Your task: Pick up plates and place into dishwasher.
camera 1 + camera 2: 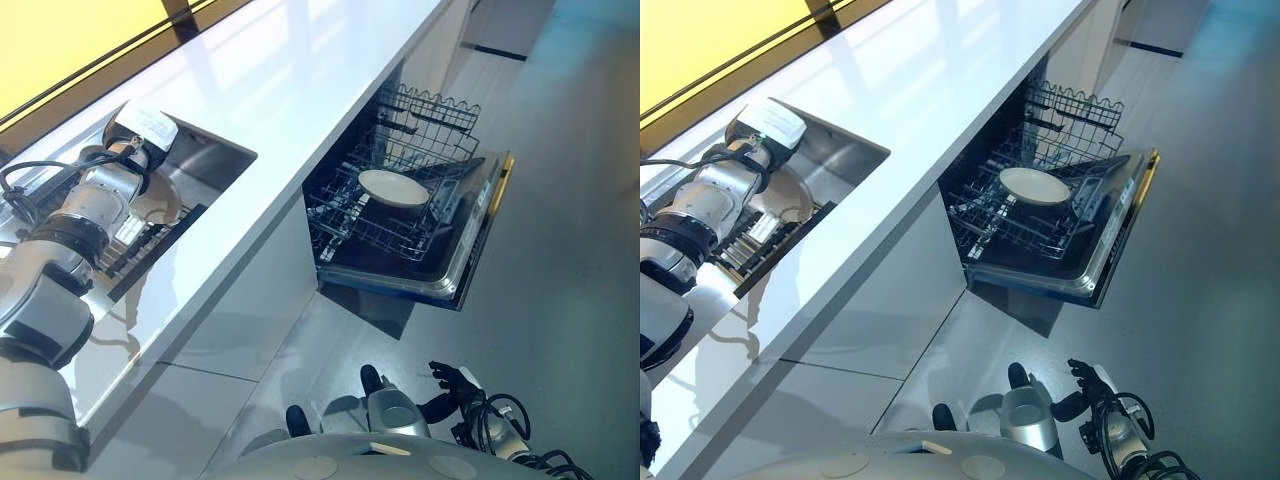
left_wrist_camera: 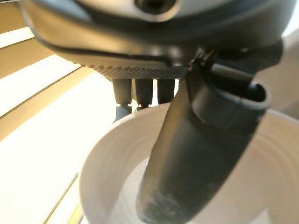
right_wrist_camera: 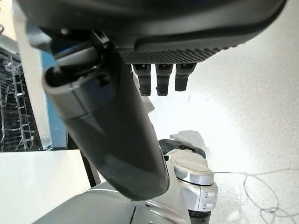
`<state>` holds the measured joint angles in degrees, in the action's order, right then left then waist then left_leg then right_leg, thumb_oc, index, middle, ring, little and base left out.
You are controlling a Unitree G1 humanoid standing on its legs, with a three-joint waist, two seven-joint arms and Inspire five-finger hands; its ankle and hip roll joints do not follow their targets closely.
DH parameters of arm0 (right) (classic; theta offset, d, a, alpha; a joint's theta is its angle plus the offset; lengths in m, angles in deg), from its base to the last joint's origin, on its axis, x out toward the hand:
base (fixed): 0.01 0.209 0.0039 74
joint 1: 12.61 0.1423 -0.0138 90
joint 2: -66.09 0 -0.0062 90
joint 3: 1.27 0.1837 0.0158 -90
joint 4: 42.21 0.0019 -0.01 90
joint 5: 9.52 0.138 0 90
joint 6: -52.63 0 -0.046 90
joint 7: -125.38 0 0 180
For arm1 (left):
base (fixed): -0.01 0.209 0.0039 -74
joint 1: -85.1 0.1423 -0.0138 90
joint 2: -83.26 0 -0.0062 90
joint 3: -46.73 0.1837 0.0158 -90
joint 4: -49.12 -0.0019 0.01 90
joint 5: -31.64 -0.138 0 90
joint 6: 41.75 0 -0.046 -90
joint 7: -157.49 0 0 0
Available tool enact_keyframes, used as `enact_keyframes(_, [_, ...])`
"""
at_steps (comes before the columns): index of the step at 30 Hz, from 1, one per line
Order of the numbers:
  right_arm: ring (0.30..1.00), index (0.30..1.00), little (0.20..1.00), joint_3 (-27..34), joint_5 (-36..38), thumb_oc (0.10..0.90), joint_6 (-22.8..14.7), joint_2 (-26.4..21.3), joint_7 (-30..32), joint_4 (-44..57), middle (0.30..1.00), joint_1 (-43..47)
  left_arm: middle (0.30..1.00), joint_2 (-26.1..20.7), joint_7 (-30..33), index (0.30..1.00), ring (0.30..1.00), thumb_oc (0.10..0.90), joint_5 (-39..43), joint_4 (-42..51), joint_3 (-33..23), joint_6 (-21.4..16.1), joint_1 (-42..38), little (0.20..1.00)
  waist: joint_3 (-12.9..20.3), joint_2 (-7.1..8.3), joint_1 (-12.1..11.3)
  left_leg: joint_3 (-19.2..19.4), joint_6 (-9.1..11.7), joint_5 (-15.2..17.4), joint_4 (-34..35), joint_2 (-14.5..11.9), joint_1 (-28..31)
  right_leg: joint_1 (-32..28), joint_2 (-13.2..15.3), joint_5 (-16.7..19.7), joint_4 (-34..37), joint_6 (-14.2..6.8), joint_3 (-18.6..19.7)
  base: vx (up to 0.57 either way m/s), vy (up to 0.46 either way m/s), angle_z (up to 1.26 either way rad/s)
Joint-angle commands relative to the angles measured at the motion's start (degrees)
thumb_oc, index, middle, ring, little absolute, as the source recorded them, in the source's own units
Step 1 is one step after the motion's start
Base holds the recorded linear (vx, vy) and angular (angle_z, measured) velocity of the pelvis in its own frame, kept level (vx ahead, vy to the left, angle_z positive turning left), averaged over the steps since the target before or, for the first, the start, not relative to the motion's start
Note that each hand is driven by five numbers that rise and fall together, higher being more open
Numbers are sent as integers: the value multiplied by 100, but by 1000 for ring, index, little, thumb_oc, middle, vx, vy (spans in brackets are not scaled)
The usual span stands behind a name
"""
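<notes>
White plate pinched by left hand, another racked in dishwasher

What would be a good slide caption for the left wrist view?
Left hand gripping a white plate, thumb inside the plate and fingers behind its rim.

The left hand reaches forward with thumb and fingers pinched; the right hand hangs low, relaxed.

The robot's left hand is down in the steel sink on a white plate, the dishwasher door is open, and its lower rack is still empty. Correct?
Not quite. The lower wire rack of the open dishwasher already holds a round white plate, as the left eye view shows. The left hand is indeed at a white plate in the steel sink.
</notes>
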<state>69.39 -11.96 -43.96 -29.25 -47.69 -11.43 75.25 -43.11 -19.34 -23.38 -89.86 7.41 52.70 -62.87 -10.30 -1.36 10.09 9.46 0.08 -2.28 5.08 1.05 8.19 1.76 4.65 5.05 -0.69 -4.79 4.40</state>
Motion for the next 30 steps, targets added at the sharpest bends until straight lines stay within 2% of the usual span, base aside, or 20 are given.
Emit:
enact_keyframes(1, [900,900,900,-221,-96,800,-334,-269,61,260,900,133,300,-710,843,300,300,100,756,396,-869,300,-375,200,300,-122,-43,-219,-409,929,-489,493,-279,417,-344,-354,-441,-320,-133,-74,-46,16])
enact_keyframes(13, [900,900,900,27,2,800,-129,-255,299,247,900,125,300,-1481,1117,300,300,100,1784,1495,-1538,114,68,200,518,-92,-400,-380,-244,786,-270,353,-170,-182,-399,-565,-92,-163,-460,-82,-53,18])
enact_keyframes(19, [900,900,900,566,466,800,-86,-301,593,-131,900,96,300,-1927,1245,300,300,100,2237,1919,-2039,-78,404,200,616,-74,-519,-392,-169,753,-216,280,-94,-388,-432,-601,50,-105,-553,-72,-55,9])
enact_keyframes(25, [900,900,900,1570,1148,800,-101,-405,944,-411,900,14,300,-2143,1526,300,300,100,3345,2441,-2986,-339,1098,200,661,-45,-558,-368,-142,753,-199,221,-26,-502,-475,-661,72,-45,-557,-21,-14,2])
enact_keyframes(28, [900,900,900,2040,1129,800,-115,-559,1006,-405,900,-38,300,-2014,1445,300,300,100,4466,3030,-3773,-408,1584,200,679,14,-595,-384,-135,751,-172,200,18,-556,-488,-703,70,-13,-575,-12,-5,1])
enact_keyframes(30, [900,900,900,2166,1134,800,-84,-651,1040,-341,900,-56,300,-1909,1478,300,300,100,4714,3272,-4154,-434,1844,200,688,20,-584,-384,-127,742,-153,192,37,-581,-490,-713,77,-8,-578,-15,-4,0])
